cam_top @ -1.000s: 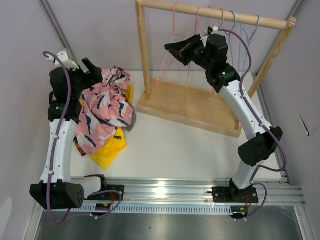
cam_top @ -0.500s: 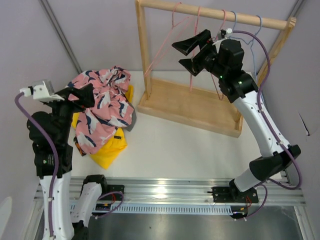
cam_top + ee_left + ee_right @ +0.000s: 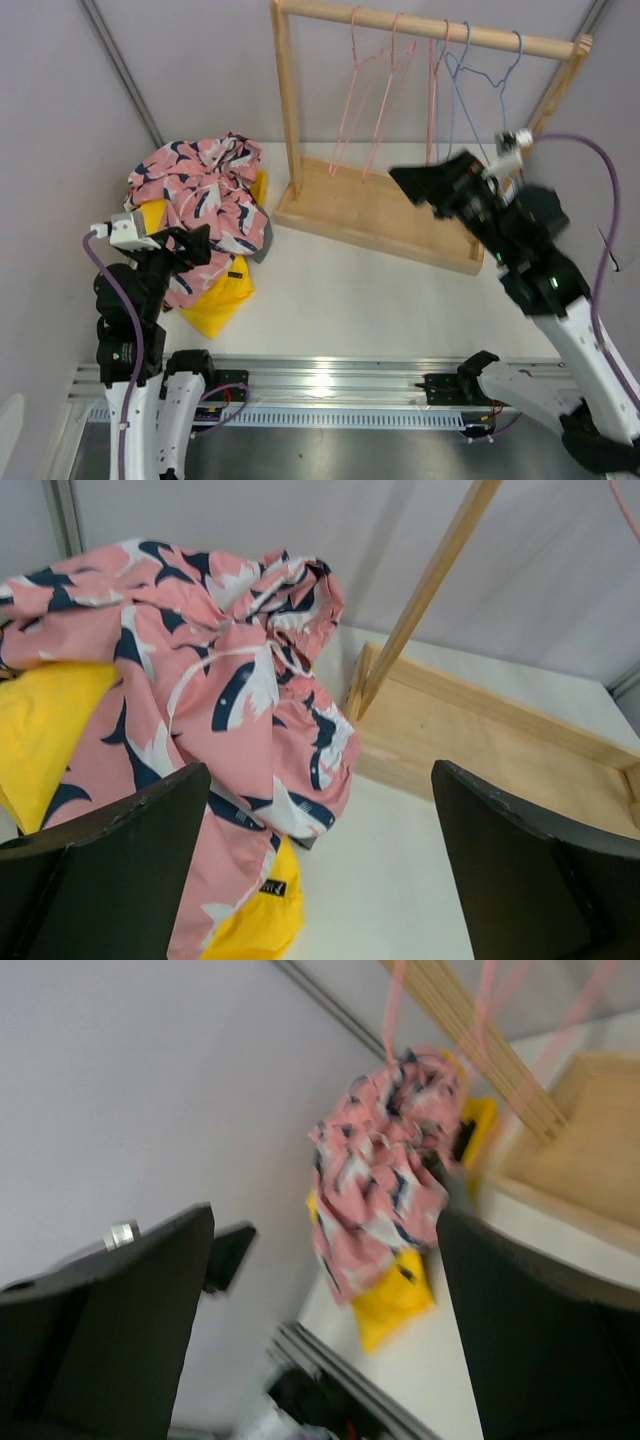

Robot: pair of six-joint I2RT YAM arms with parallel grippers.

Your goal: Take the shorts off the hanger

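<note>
A heap of shorts lies at the table's left, with the pink shark-print shorts point(image 3: 205, 205) on top of the yellow shorts point(image 3: 222, 300). The left wrist view shows the same pink shorts point(image 3: 200, 680) and yellow shorts point(image 3: 45, 740). My left gripper point(image 3: 193, 247) hangs open just near of the heap, with nothing between its fingers point(image 3: 100, 860). Several bare wire hangers point(image 3: 372, 100), pink and blue, hang on the rail. My right gripper point(image 3: 415, 190) is open and empty, high in front of the hangers. Its wrist view is blurred and faces the pink shorts point(image 3: 385, 1160).
The wooden rack point(image 3: 380, 215) stands at the back on a flat base, with one upright point(image 3: 287, 100) next to the heap. Grey walls close in on the left and right. A metal rail point(image 3: 330, 380) runs along the near edge.
My right gripper opened, left the hangers and moved back to the right. My left arm drew back from the heap toward the near edge. The hangers now hang free.
</note>
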